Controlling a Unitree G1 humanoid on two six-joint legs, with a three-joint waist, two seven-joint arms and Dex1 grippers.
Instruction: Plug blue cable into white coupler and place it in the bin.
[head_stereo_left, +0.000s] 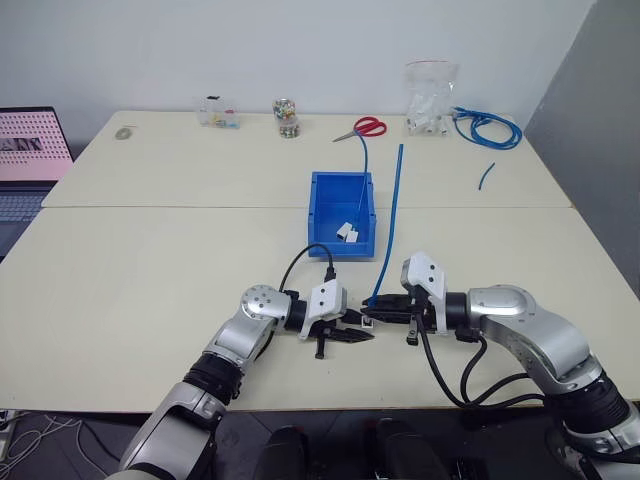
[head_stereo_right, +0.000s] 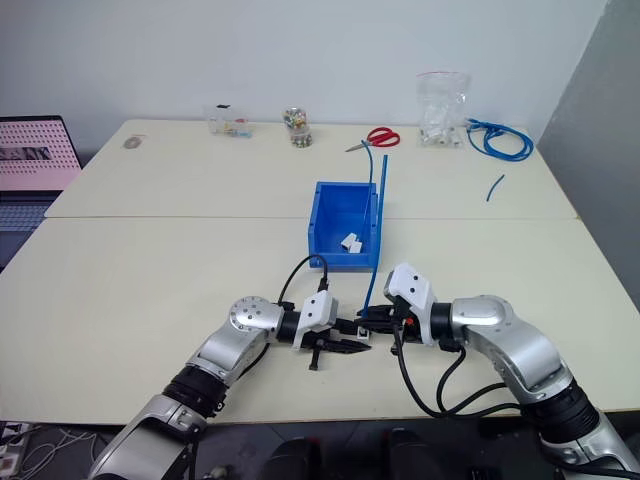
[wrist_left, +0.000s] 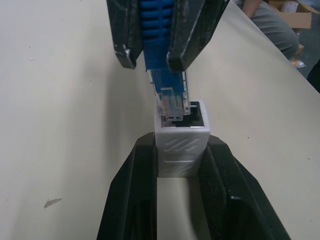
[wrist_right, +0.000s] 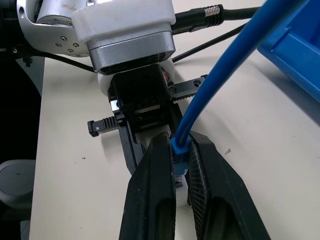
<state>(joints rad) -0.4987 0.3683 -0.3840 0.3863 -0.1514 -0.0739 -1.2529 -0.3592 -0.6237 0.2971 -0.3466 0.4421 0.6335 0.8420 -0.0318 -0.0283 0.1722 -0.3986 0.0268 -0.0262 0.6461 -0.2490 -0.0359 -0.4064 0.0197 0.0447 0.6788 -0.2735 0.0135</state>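
While the left gripper jaws clench the coupler, the right gripper jaws grasp the cable, plug at its socket, near the bin

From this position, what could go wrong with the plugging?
1. In the left wrist view the clear plug of the long thin blue cable sits at one side of the socket of the small white plastic coupler; it may catch on the rim.
2. The left gripper holds the coupler only by its sides, so a push may make it slip.
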